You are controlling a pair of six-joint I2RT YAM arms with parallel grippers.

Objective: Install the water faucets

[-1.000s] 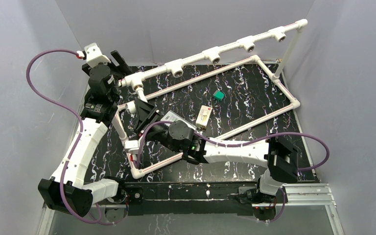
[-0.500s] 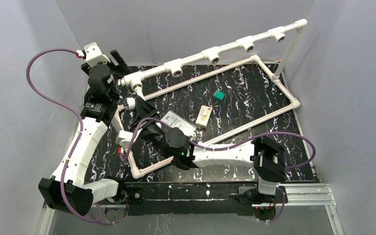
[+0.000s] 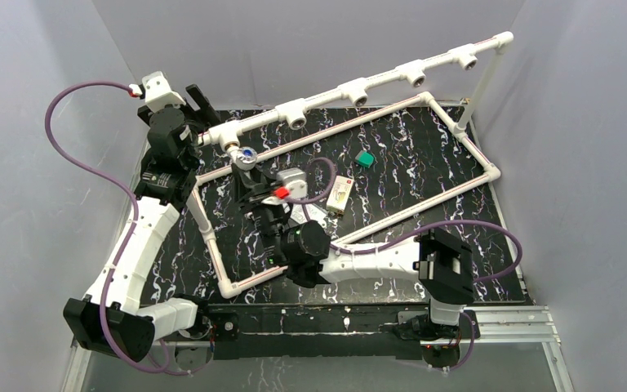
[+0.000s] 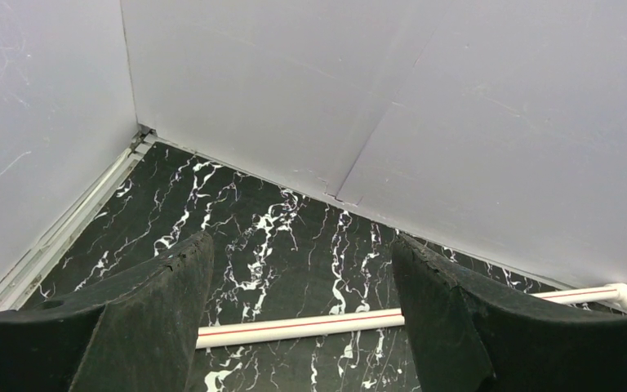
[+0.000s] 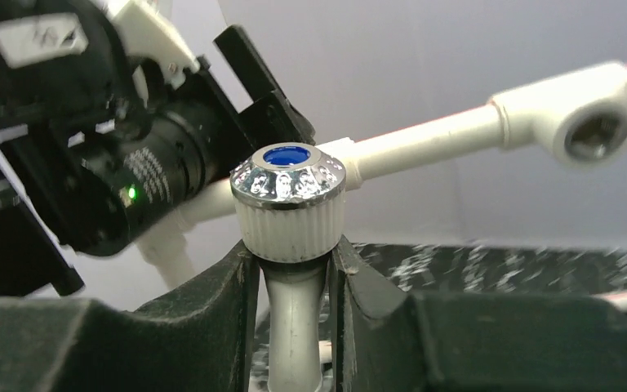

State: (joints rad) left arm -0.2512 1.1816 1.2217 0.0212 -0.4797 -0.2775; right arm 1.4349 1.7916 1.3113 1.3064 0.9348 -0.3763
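A white water faucet (image 3: 247, 155), its round knob blue in the centre, stands upright in my right gripper (image 3: 251, 169), just below the leftmost tee socket (image 3: 232, 141) of the raised pipe rail. In the right wrist view the ribbed knob (image 5: 288, 204) sits above the fingertips and the faucet's body (image 5: 294, 318) is clamped between them; my right gripper (image 5: 294, 273) is shut on it. My left gripper (image 3: 200, 104) stays open at the rail's left end, with nothing between its fingers (image 4: 159, 306). Below it lies a floor pipe (image 4: 302, 325).
The rail carries more open tee sockets (image 3: 296, 115) (image 3: 357, 95) (image 3: 414, 75). A white pipe frame (image 3: 457, 186) lies on the black marbled mat. A green block (image 3: 365, 159), a small white box (image 3: 340, 194) and a flat packet (image 3: 306, 214) lie inside the frame. Grey walls surround the table.
My right gripper has turned with the faucet just below the leftmost tee socket, so that the knob, which pointed left, now faces up. The left arm has not moved.
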